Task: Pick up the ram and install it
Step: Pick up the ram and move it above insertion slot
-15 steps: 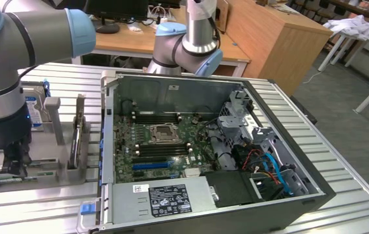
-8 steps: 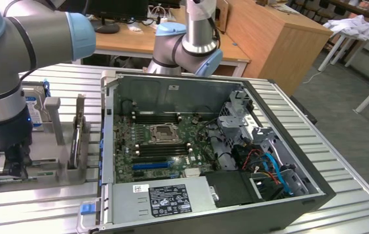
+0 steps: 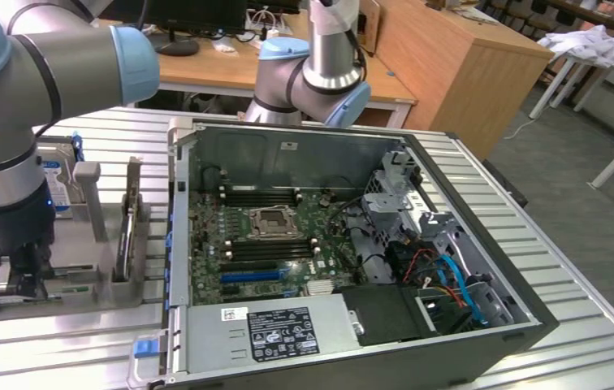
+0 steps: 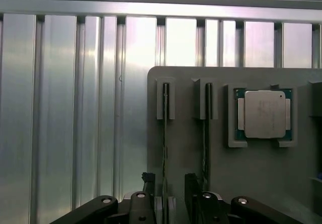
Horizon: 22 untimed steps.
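The ram [image 4: 165,133] stands on edge in a grey holder [image 4: 251,183], showing as a thin dark strip. The hand [image 4: 168,191] straddles it, fingers part open.

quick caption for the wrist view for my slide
Open tool straddling the ram, which stands on edge in a grey holder beside the processor.

Open computer case [image 3: 252,158], processor chip [image 4: 264,114]
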Motion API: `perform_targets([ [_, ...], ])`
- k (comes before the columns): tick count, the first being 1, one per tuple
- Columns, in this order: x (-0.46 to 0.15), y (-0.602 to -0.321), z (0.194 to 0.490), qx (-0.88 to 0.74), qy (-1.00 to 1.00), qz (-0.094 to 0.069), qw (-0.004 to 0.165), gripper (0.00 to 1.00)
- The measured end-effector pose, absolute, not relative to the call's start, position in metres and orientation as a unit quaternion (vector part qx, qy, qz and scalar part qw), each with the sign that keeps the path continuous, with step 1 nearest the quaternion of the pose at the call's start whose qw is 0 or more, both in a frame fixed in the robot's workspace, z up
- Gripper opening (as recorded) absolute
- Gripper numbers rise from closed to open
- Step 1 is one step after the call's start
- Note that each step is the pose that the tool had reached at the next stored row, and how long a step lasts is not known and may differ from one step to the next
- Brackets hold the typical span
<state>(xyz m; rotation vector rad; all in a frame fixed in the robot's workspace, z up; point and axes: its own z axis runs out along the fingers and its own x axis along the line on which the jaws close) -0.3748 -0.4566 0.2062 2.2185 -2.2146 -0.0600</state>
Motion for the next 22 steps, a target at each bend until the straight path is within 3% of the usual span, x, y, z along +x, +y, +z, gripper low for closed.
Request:
perform_targets([
  [22,-0.37,-0.4566,0.2044,0.708,-0.706,-0.019,0.003,0.37],
])
